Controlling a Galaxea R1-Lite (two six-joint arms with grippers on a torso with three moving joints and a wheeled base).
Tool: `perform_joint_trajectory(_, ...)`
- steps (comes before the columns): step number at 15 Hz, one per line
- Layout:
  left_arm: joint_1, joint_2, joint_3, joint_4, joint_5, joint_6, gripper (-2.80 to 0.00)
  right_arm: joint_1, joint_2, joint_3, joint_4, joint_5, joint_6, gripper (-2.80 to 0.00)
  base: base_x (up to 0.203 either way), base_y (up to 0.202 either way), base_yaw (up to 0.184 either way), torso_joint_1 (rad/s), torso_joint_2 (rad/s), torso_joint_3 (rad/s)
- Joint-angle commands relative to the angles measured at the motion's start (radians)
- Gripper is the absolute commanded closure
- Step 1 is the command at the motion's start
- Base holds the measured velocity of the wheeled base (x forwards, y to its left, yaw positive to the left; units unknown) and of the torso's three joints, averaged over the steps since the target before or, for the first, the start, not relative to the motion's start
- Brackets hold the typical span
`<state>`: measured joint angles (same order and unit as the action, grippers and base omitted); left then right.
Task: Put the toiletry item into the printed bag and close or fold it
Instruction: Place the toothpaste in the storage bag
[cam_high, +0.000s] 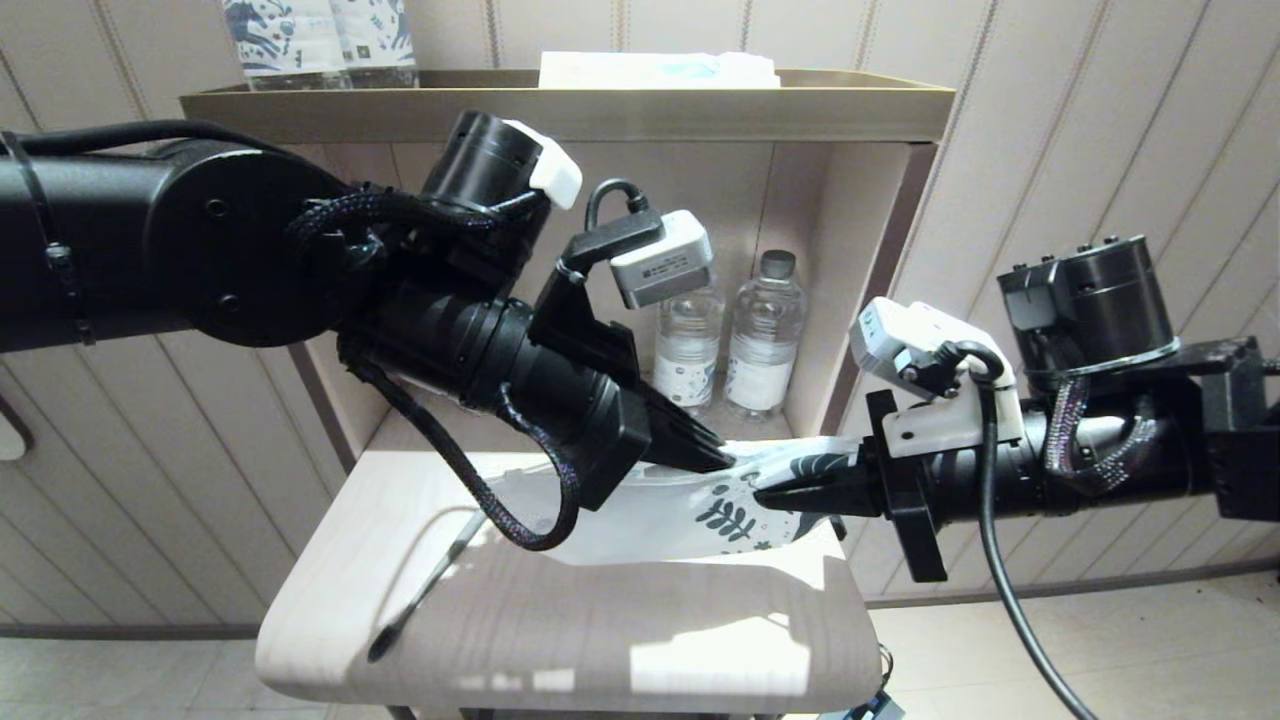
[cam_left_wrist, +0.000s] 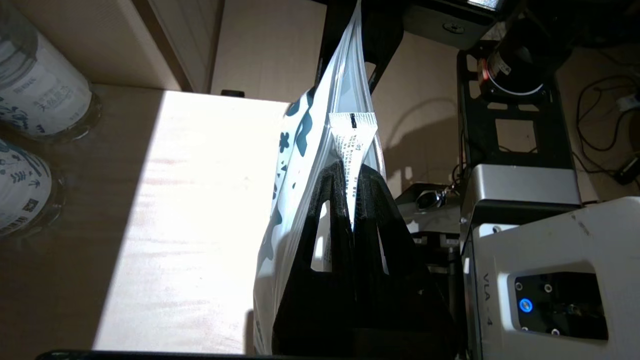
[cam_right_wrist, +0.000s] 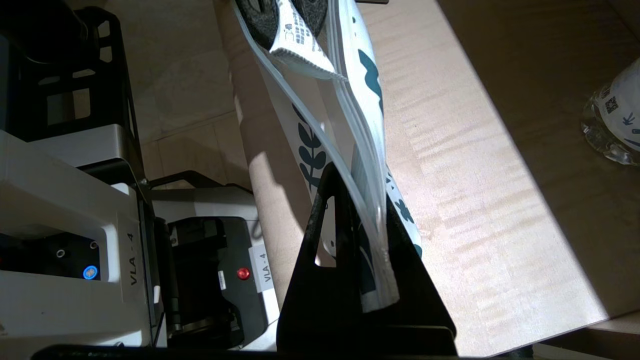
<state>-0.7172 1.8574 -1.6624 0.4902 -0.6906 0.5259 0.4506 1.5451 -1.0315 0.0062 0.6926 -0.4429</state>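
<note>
The printed bag (cam_high: 700, 512), white with dark blue leaves, hangs just above the table between my two grippers. My right gripper (cam_high: 765, 494) is shut on one end of its ribbed mouth edge (cam_right_wrist: 372, 220). My left gripper (cam_high: 722, 462) is shut on the toiletry item (cam_left_wrist: 352, 131), a small flat white sachet with fine print. In the right wrist view the sachet (cam_right_wrist: 300, 47) sits between the bag's two parted lips. In the left wrist view the bag's wall (cam_left_wrist: 292, 165) runs alongside my left fingers (cam_left_wrist: 330, 200).
The pale wooden table (cam_high: 560, 620) lies below. Two water bottles (cam_high: 725, 340) stand in the open cabinet close behind the grippers. On the cabinet's top shelf (cam_high: 560, 100) are blue-printed bottles (cam_high: 300, 40) and a flat white-and-blue packet (cam_high: 660, 68). The robot's base (cam_left_wrist: 520, 190) is below the table's edge.
</note>
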Motion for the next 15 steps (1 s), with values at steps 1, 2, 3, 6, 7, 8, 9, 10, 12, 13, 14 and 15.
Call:
perform_joint_trajectory(1, 0.001, 0.005, 0.006, 0.004, -0.004, 0.005, 0.00, 0.002, -0.002, 0.001, 0.000, 0.004, -0.002, 0.00, 0.000, 0.000, 0.000, 0.000, 0.00, 0.000)
perform_joint_trajectory(2, 0.001, 0.008, 0.006, 0.005, -0.004, 0.005, 0.00, 0.000, -0.002, 0.002, 0.000, 0.004, -0.002, 0.00, 0.000, 0.000, 0.000, 0.000, 0.00, 0.000)
perform_joint_trajectory(3, 0.001, 0.009, 0.009, 0.005, -0.004, 0.005, 0.00, 0.000, -0.002, 0.004, -0.001, 0.004, -0.003, 0.00, 0.000, 0.000, 0.000, 0.000, 0.00, 0.000)
perform_joint_trajectory(6, 0.001, 0.006, 0.016, 0.010, 0.003, 0.019, 0.00, 0.000, -0.002, 0.004, 0.000, 0.004, -0.002, 0.00, 0.000, 0.000, 0.000, 0.000, 0.00, 0.000)
perform_joint_trajectory(7, 0.000, 0.004, 0.012, 0.021, 0.010, 0.019, 0.00, 0.000, -0.002, 0.004, 0.000, 0.004, -0.003, 0.00, 0.000, 0.000, 0.000, 0.000, 0.00, 0.000)
perform_joint_trajectory(8, 0.001, 0.002, 0.008, 0.035, 0.013, 0.019, 0.00, 0.000, 0.000, 0.005, -0.002, 0.004, -0.004, 0.00, 0.000, 0.000, 0.000, 0.000, 0.00, 0.000)
perform_joint_trajectory(9, 0.001, 0.003, 0.003, 0.048, 0.016, 0.017, 0.00, 0.002, 0.000, 0.005, -0.002, 0.004, -0.004, 0.00, 0.000, 0.000, 0.000, 0.000, 0.00, 0.000)
perform_joint_trajectory(10, 0.000, 0.003, 0.007, 0.048, 0.017, 0.019, 0.00, 0.002, -0.001, 0.004, -0.002, 0.004, -0.002, 0.00, 0.000, 0.000, 0.000, 0.000, 0.00, 0.000)
perform_joint_trajectory(12, 0.000, -0.001, 0.011, 0.044, 0.025, 0.022, -2.80, 0.000, -0.002, 0.004, -0.002, 0.004, -0.002, 0.00, 0.000, 0.000, 0.000, 0.000, 0.00, 0.000)
perform_joint_trajectory(13, 0.001, 0.002, 0.003, 0.045, 0.025, 0.021, -2.80, 0.000, -0.002, 0.005, -0.002, 0.004, -0.002, 0.00, 0.000, 0.000, 0.000, 0.000, 0.00, 0.000)
perform_joint_trajectory(14, 0.001, 0.002, 0.004, 0.045, 0.026, 0.021, -2.80, 0.000, -0.002, 0.005, -0.002, 0.004, -0.004, 0.00, 0.000, 0.000, 0.000, 0.000, 0.00, 0.000)
perform_joint_trajectory(15, 0.001, 0.000, 0.004, 0.045, 0.026, 0.021, -2.80, 0.000, -0.002, 0.005, -0.002, 0.004, -0.002, 0.00, 0.000, 0.000, 0.000, 0.000, 0.00, 0.000)
